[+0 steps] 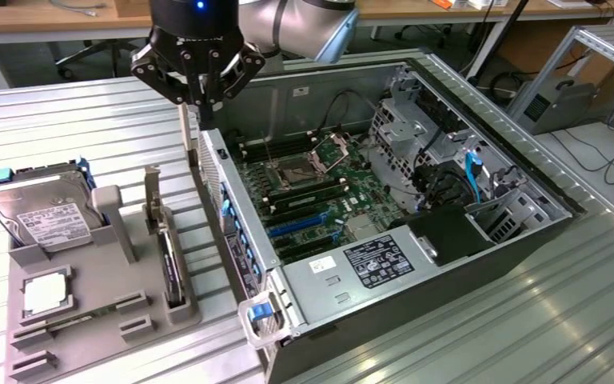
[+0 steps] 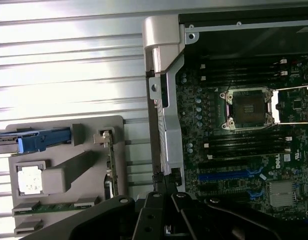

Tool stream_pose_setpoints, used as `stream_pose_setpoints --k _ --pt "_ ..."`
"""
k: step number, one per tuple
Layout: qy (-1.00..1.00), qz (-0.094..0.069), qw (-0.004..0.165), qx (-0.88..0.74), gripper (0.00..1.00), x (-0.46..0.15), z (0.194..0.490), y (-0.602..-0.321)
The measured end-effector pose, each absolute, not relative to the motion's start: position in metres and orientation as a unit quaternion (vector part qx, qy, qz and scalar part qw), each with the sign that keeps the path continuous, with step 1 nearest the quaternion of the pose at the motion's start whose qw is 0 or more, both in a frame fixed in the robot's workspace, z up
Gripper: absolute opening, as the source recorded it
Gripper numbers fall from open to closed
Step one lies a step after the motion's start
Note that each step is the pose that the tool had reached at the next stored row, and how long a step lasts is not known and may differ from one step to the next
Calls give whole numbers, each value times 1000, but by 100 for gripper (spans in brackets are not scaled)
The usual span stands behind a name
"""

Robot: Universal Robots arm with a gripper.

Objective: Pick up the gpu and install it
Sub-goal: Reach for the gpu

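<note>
The claw (image 1: 204,118) is hanging over one side wall of the open computer case (image 1: 285,100). Its fingers are drawn together and are gripping nothing. In the wrist view the claw (image 2: 165,187) is sitting just above the silver rail along the case's edge (image 2: 169,115); whether the tips are touching that rail cannot be told.

The gpu (image 1: 169,260) is standing on its long edge in a slot of the grey holder tray (image 1: 99,276), outside the case. It is lying off to one side of the claw, away from the motherboard (image 1: 318,192), and apart from the claw. The wrist view is showing the gpu (image 2: 110,167) edge-on at the side of the tray (image 2: 84,127) nearest the claw.

Beyond the gpu from the claw, a hard drive (image 1: 41,212) in a blue carrier is leaning in the tray, and a small square CPU chip (image 1: 45,292) is lying flat near it. On the claw's other side, the empty CPU socket (image 2: 249,107) is sitting open on the motherboard. The tray and the case are both resting on the ribbed metal worktop (image 1: 73,120).
</note>
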State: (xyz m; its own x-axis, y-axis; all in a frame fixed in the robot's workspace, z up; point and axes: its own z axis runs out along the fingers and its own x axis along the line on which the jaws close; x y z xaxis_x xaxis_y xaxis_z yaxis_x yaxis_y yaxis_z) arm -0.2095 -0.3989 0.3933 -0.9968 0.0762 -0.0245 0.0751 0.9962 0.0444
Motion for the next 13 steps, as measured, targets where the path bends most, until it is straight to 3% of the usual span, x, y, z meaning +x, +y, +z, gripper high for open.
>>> stream_pose_setpoints --k 13 --pt "999 22 13 38 11 -225 393 -399"
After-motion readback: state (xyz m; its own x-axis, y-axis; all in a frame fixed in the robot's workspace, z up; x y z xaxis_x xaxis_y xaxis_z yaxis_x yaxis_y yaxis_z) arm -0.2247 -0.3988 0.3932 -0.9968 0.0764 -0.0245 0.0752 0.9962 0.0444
